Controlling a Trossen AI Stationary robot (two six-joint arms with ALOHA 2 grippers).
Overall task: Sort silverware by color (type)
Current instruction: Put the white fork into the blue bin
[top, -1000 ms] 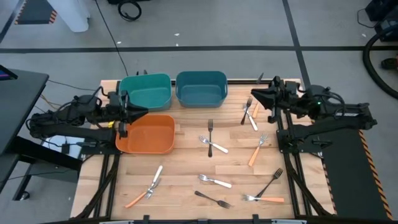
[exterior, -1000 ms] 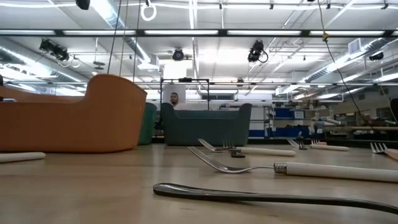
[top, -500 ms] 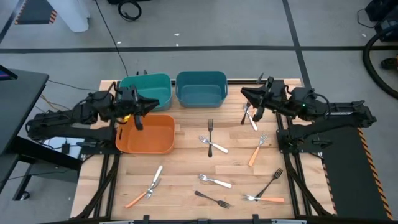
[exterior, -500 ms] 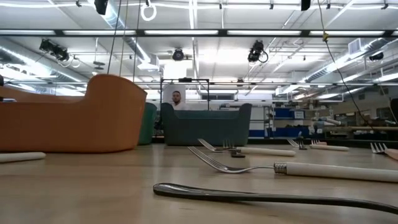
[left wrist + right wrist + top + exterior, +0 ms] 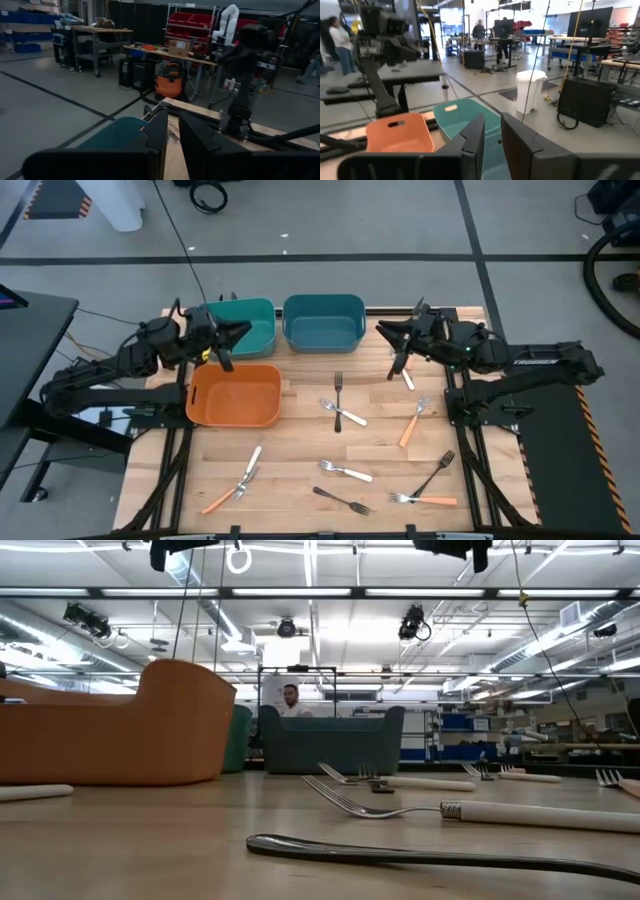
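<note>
About a dozen slim forks lie flat on the wooden table. A silver one lies mid-table. White-handled ones and orange-handled ones are scattered around, with black ones near the front. A small cluster lies below the right gripper. My left gripper hovers at the green bin's near rim, slightly open and empty. My right gripper hovers just right of the blue bin, also slightly open and empty. In the low view a dark fork lies nearest.
An orange bin sits on the table's left, in front of the green one. All three bins show no forks inside. Both arms show at the low view's top edge. People stand in the room beyond the table.
My left gripper has swung from over the orange bin toward the far edge, reaching the green bin. My right gripper has moved toward the table's left, closer to the blue bin. No fork has moved.
</note>
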